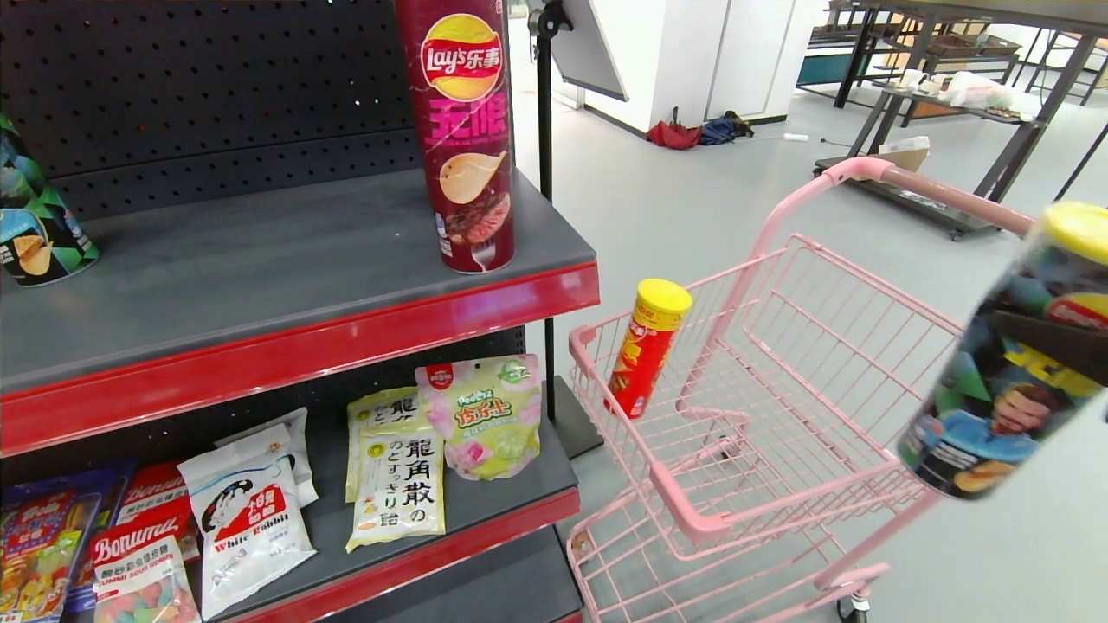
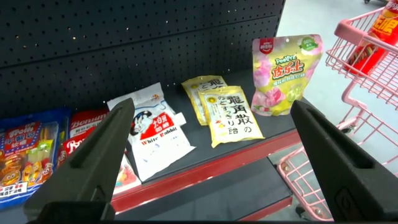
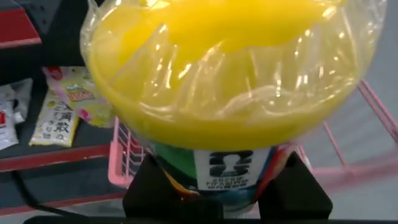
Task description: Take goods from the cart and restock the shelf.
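Transfer stage, by the look of things: yellow-lidded can [image 1: 1008,346] clamped in the right jaws, tilted with the lid uppermost, held up at the right side of the pink cart [image 1: 783,251], seemingly out of the basket and well apart from the shelf. Same can close under the right wrist camera, lid [image 3: 230,74] wrapped in clear film, black jaws pressed against the body on both sides. Left jaws spread wide, holding nothing, facing the lower shelf [image 2: 205,155] and its snack bags: white bag [image 2: 152,134], yellow sachets [image 2: 229,115], pink-and-green pouch [image 2: 286,71]. One red can [image 1: 645,350] in the cart, slightly tilted in the basket corner nearest the shelf. Upper shelf [image 1: 260,251] carrying a tall maroon can [image 1: 467,138] near its right end and a dark green-patterned can [image 1: 39,229] at the left edge, with bare board between them. Next, most likely: swing the held can further right, away from the shelf, before any placing there. Worth watching: the tilt, the red front lip of the shelf on the way in, the nearness of the maroon can, and a tall narrow can's readiness to topple if let go off-plumb.
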